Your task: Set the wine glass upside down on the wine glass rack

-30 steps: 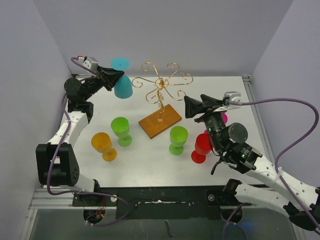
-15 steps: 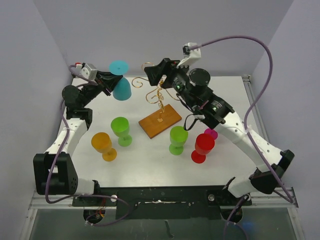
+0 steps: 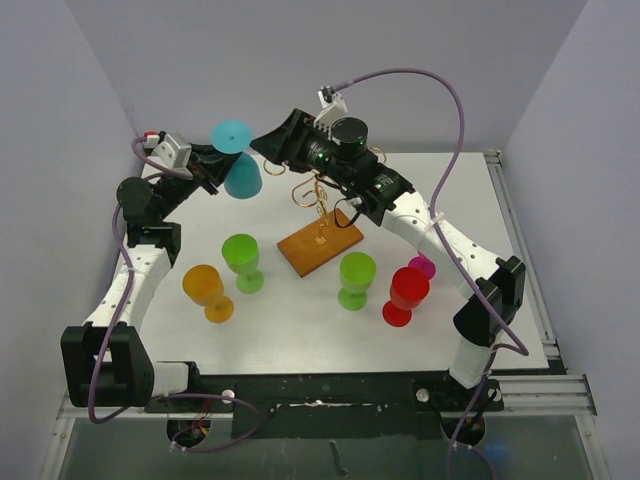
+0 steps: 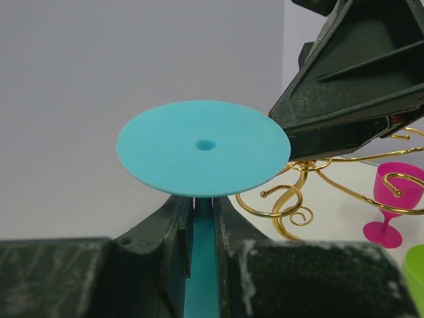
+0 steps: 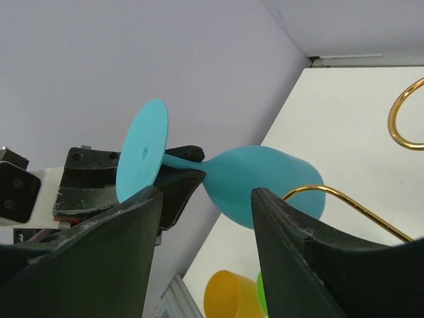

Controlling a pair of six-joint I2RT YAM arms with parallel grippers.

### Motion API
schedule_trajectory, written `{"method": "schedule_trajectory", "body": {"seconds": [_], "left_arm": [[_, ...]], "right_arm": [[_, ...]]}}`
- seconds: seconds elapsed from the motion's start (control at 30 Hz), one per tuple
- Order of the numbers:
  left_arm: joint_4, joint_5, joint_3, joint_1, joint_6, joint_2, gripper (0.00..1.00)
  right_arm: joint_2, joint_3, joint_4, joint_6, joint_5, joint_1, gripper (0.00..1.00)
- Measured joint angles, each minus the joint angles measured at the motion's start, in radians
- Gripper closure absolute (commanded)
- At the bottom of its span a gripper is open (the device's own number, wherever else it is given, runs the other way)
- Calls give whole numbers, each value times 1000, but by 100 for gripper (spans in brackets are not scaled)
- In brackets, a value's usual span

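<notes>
The glass (image 3: 243, 178) is held upside down, foot uppermost, by its stem between the closed fingers of the left gripper (image 3: 214, 166), over the far-left table (image 3: 460, 200), beside the rack (image 3: 320, 238). The right gripper (image 3: 265, 143) is spread wide, facing the glass.

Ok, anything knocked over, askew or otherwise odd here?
Nothing stands out. The teal wine glass is upside down only because the left gripper holds it by the stem; the wine glass rack stands upright and the right gripper is open near the glass.
</notes>
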Motion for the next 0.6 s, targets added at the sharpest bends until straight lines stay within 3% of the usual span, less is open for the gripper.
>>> {"method": "schedule_trajectory", "body": {"seconds": [0.23, 0.43, 0.6], "left_arm": [[-4, 0, -3, 0, 7, 0, 100], [-42, -24, -3, 0, 34, 0, 100], [-51, -26, -3, 0, 41, 0, 100]], "right_arm": [[14, 0, 57, 119, -53, -13, 55], [4, -21, 106, 151, -50, -13, 46], [3, -19, 104, 162, -56, -13, 48]]}}
